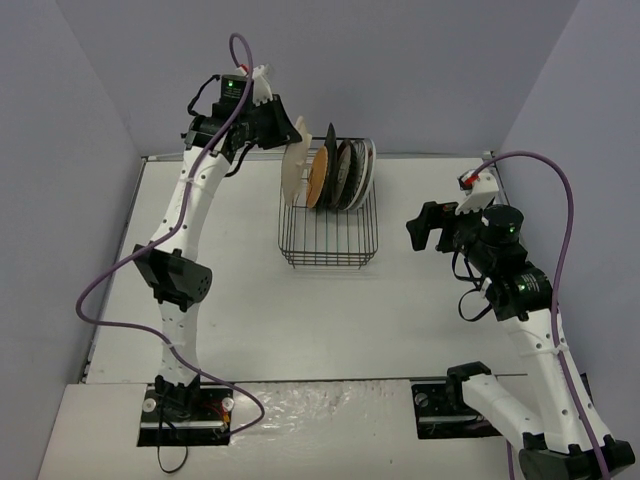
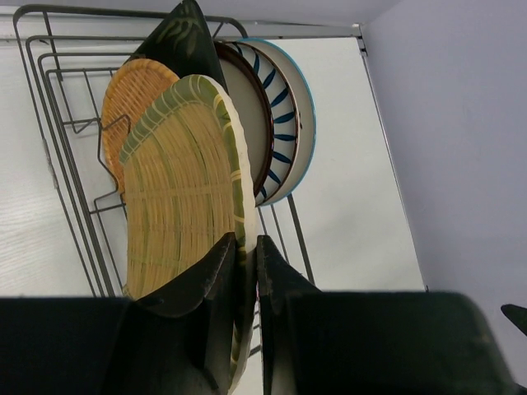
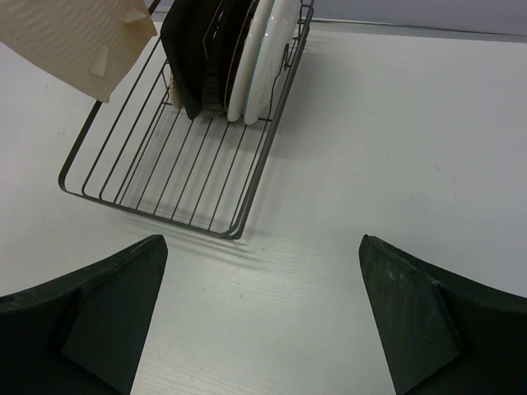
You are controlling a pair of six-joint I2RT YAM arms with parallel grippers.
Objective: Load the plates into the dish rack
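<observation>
My left gripper (image 1: pixel 284 137) is shut on the rim of the yellow-green plate (image 1: pixel 297 166) and holds it on edge over the back left of the dish rack (image 1: pixel 328 240). In the left wrist view the jaws pinch the yellow-green plate (image 2: pixel 183 185) at its rim, the gripper (image 2: pixel 245 241) just below. Behind it stand the orange plate (image 2: pixel 132 97), the dark square plate (image 2: pixel 184 37), the red-rimmed plate (image 2: pixel 245 107) and a striped plate (image 2: pixel 284 123). My right gripper (image 3: pixel 262 243) hangs open over bare table, right of the rack (image 3: pixel 165 177).
The standing plates (image 1: pixel 345 172) fill the back part of the rack; its front half holds only wire (image 3: pixel 140 185). Grey walls close in the table at the back and both sides. The held plate's pale underside (image 3: pixel 74 37) shows at the right wrist view's top left.
</observation>
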